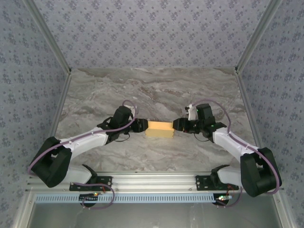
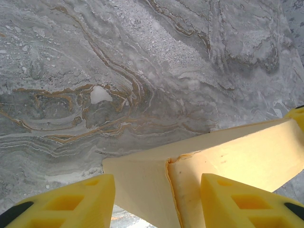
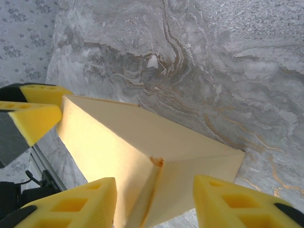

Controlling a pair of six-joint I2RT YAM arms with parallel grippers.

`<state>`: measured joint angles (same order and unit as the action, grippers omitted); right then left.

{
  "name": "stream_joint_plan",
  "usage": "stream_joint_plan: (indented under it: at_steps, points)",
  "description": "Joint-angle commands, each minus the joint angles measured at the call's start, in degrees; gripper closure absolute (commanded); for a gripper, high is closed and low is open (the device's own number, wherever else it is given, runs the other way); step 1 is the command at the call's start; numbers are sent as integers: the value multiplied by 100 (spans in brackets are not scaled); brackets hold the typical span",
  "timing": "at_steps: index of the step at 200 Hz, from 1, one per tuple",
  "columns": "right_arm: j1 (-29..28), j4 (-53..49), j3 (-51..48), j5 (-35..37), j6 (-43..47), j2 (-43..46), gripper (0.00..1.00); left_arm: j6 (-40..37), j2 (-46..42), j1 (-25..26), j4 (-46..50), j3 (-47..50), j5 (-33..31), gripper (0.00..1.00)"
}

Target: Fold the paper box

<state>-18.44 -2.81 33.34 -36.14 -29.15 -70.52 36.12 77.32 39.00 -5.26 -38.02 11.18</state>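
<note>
My left gripper (image 1: 141, 126) sits at the left end of the paper box (image 1: 159, 128), a pale yellow-orange carton of thin card that is already shaped into a rectangular block. From my left wrist I see my two yellow fingers (image 2: 71, 204) apart, one on each side of that end, with a corner of the card running between them. I cannot tell whether the pads press the card or only bracket it. A folded seam with a raw orange edge runs down that end face.

The box lies lengthwise between my two grippers, with the grey veined marble-look table top (image 1: 156, 90) spreading beyond it and to both its sides. I cannot say whether the box rests on the table or hangs just above it.

My right gripper (image 1: 176, 124) is at the right end of the box. Its fingers (image 3: 242, 204) likewise stand apart astride that end, where another seam meets at a small orange nick. I cannot confirm contact there.

I judge the folding nearly done. The danger is the thin card: squeezing harder could buckle a wall. If one side pushes more than the other, the box could skew or slip free. If an end seam is not fully tucked, its flap could spring open.
</note>
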Motion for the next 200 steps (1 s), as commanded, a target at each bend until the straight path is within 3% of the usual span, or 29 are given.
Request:
stream_joint_plan:
  at_steps: [1, 67, 119, 154, 200]
  points:
    - [53, 3, -140, -195, 30, -122, 58, -30, 108, 42, 350, 11, -30, 51]
    - [202, 294, -576, -200, 59, -349, 73, 79, 114, 14, 403, 170, 198, 57]
    - [184, 408, -409, -209, -11, -410, 74, 205, -41, 10, 311, 136, 263, 61]
    - [77, 98, 199, -101, 50, -370, 64, 161, -76, 4, 368, -248, 153, 48]
    - [17, -284, 659, 180, 169, -112, 48, 80, -310, 11, 401, -608, -71, 39]
